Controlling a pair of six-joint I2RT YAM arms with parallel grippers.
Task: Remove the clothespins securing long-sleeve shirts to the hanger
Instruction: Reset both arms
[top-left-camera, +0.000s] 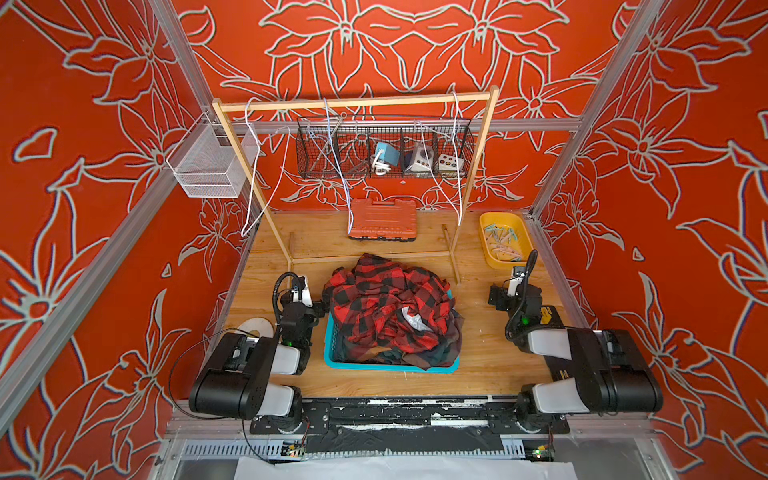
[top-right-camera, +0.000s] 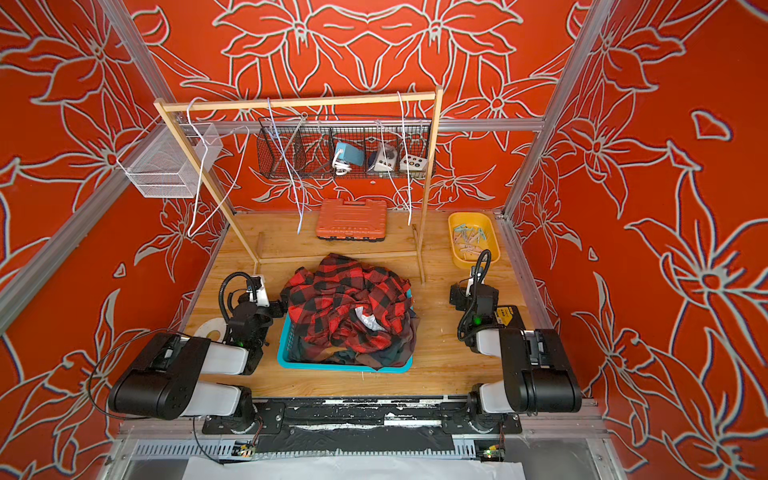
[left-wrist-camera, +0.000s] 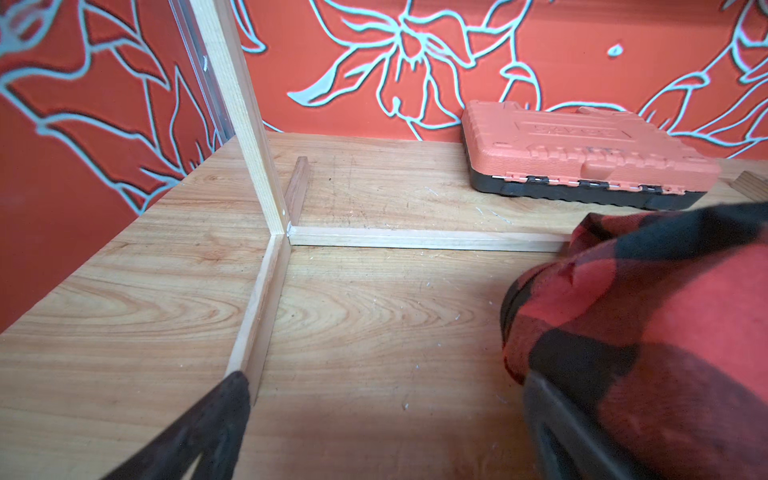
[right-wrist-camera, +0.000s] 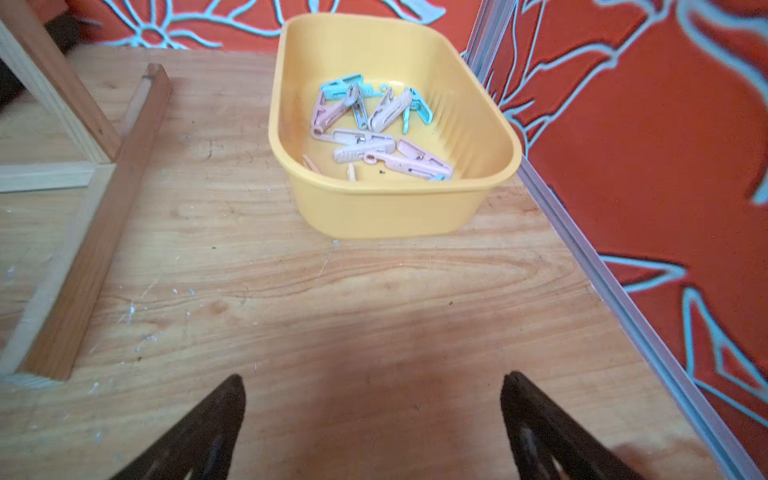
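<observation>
The long-sleeve shirts (top-left-camera: 390, 307) (top-right-camera: 349, 307) lie crumpled in a teal basket (top-left-camera: 386, 368), red-and-black check on top and dark check beneath. Several pastel clothespins (right-wrist-camera: 374, 124) (top-left-camera: 503, 243) lie in a yellow tub (right-wrist-camera: 395, 208) at the back right. Three white wire hangers (top-left-camera: 249, 166) dangle bare from the wooden rail (top-left-camera: 353, 102). My left gripper (left-wrist-camera: 386, 386) (top-left-camera: 309, 293) is open and empty just left of the basket, and red check cloth (left-wrist-camera: 644, 311) lies beside one finger. My right gripper (right-wrist-camera: 374, 380) (top-left-camera: 509, 282) is open and empty over bare table, short of the tub.
An orange tool case (top-left-camera: 382, 219) lies at the back centre. A black wire basket (top-left-camera: 384, 149) and a white mesh basket (top-left-camera: 208, 166) hang on the walls. The rack's base bars (left-wrist-camera: 415, 240) lie along the table. A white disc (top-left-camera: 257, 326) sits by the left arm.
</observation>
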